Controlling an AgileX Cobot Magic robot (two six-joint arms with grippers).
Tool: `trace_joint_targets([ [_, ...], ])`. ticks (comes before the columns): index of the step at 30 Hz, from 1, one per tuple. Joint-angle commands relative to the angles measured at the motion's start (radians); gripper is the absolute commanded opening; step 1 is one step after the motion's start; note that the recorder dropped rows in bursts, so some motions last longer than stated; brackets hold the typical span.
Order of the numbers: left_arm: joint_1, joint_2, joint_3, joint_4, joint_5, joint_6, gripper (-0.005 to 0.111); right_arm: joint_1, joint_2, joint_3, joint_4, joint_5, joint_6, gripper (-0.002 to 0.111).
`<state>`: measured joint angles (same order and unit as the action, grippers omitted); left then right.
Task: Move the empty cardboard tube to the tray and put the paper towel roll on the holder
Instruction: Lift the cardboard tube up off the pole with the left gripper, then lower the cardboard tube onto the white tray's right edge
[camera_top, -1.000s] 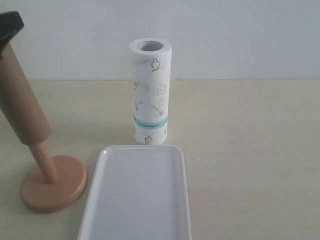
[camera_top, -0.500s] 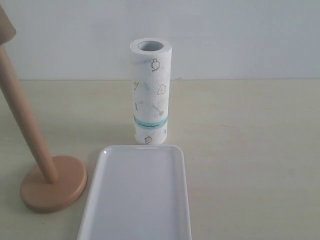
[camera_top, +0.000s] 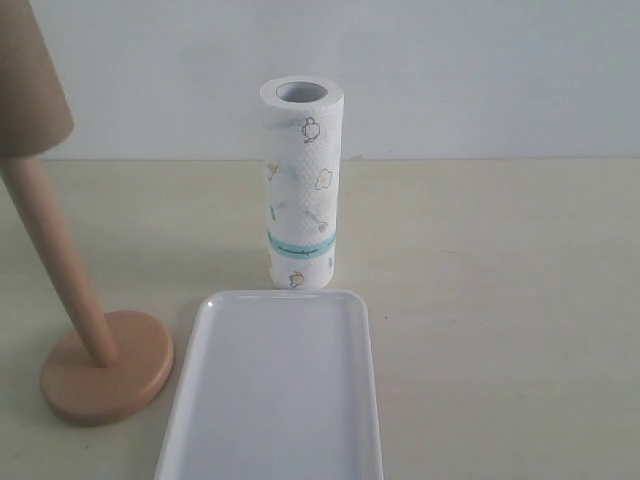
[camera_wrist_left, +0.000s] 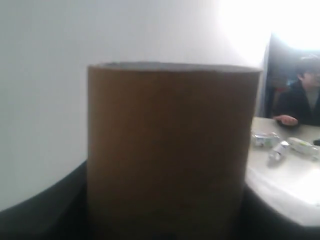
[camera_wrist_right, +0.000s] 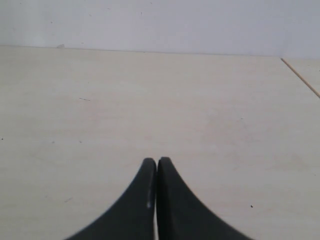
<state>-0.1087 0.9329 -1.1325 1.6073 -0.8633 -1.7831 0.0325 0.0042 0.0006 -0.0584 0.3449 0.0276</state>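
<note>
Exterior view: on the table (camera_top: 500, 300), the tray (camera_top: 275, 400) lies at 6 o'clock. The paper towel roll (camera_top: 300, 190) stands upright just past its 12 o'clock edge, and the holder (camera_top: 105, 375) sits at its 9 o'clock, dowel leaning toward 11 o'clock. The empty cardboard tube (camera_top: 30, 90) hangs at 10 o'clock over the dowel's top, clasped by the part-open left gripper (camera_wrist_left: 165, 227); the right gripper (camera_wrist_right: 157, 167) is fully closed and empty above the table.

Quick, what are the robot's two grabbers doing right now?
Left gripper: closed on the empty cardboard tube, holding it up.
Right gripper: closed, holding nothing.
</note>
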Motion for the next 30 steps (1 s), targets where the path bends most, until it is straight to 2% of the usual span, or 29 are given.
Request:
trace_joint_targets([
  [1, -0.116, -0.025, 0.055, 0.099, -0.013, -0.102, 0.004, -0.003, -0.004, -0.001, 0.000, -0.004, -0.005, 0.000],
  [5, -0.251, -0.029, 0.203, 0.102, 0.141, -0.102, 0.004, -0.003, -0.004, -0.001, 0.000, -0.004, -0.005, 0.000],
  [10, -0.448, -0.018, 0.468, 0.018, 0.455, -0.102, 0.004, -0.003, -0.004, -0.001, 0.000, -0.004, -0.005, 0.000],
  [13, -0.567, 0.009, 0.561, -0.090, 0.680, -0.084, 0.004, -0.003, -0.004, -0.001, 0.000, -0.004, -0.005, 0.000],
  [16, -0.637, 0.064, 0.570, -0.138, 0.793, -0.087, 0.004, -0.003, -0.004, -0.001, 0.000, -0.004, -0.005, 0.000],
  [23, -0.657, 0.285, 0.468, -0.313, 0.844, -0.113, 0.004, -0.003, -0.004, -0.001, 0.000, -0.004, -0.005, 0.000],
  [30, -0.657, 0.441, 0.397, -0.378, 0.955, -0.113, 0.004, -0.003, -0.004, -0.001, 0.000, -0.004, -0.005, 0.000],
])
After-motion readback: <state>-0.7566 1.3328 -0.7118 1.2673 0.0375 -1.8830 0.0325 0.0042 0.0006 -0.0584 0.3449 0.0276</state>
